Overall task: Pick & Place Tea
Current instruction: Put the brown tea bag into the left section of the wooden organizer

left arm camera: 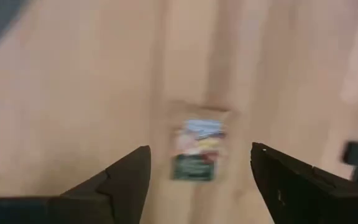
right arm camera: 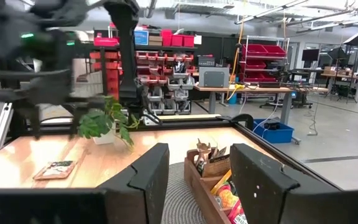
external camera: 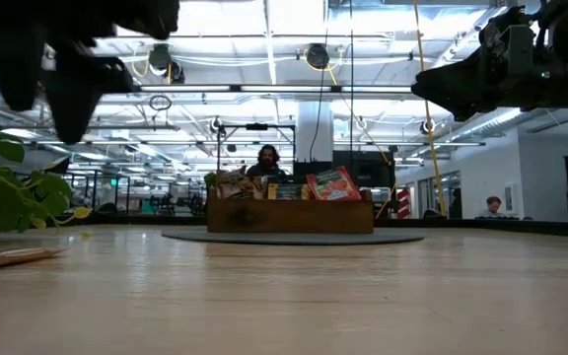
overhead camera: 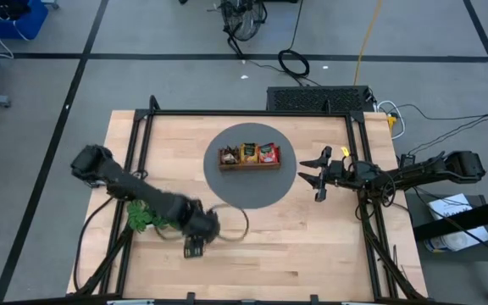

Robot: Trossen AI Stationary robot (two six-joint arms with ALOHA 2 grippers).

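Closest to us in the low view, a pale flat tea sachet (external camera: pixel 13 257) lies on the table, well short of the brown three-compartment wooden tray (external camera: pixel 290 215). From above, the left gripper (overhead camera: pixel 195 246) hovers near that sachet, far from the tray — the right gripper (overhead camera: pixel 318 176) waits beside the tray, fingers spread. In the left wrist view, spread fingers (left arm camera: pixel 122 180) frame the sachet (left arm camera: pixel 197 149); we'd centre, descend flat, then pinch.

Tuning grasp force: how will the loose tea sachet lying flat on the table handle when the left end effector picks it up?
The tea sachet looks thin and flat, so probably light and floppy. Flush on the wooden table, it may slide rather than lift between the left end effector's open fingers.
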